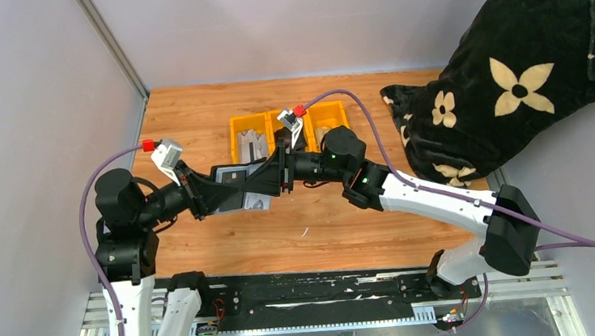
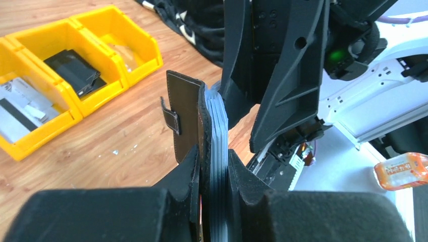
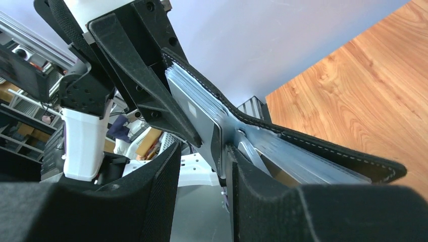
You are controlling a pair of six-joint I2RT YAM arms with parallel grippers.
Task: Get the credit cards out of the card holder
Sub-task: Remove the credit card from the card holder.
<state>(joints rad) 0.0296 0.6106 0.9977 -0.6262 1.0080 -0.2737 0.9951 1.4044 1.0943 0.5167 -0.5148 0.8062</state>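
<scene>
The left arm (image 1: 118, 201) reaches rightward and the right arm (image 1: 434, 192) leftward, both bent low, and their wrists meet above the middle of the wooden plank worktop (image 1: 192, 116). The left end effector (image 2: 213, 157) is clamped tight on a small black stitched leather-look folding card holder (image 2: 185, 116), which stands on edge in the air with its little strap tab sticking out sideways. Thin, flat, silvery grey credit cards (image 3: 194, 108) are stacked in clear ribbed sleeves inside it. The right end effector (image 3: 201, 156) has its ridged black jaws partly apart around the stack's edge, with a gap on one side and nothing gripped. More grey cards lie in one end compartment of the glossy yellow three-compartment plastic tray (image 2: 48, 137).
</scene>
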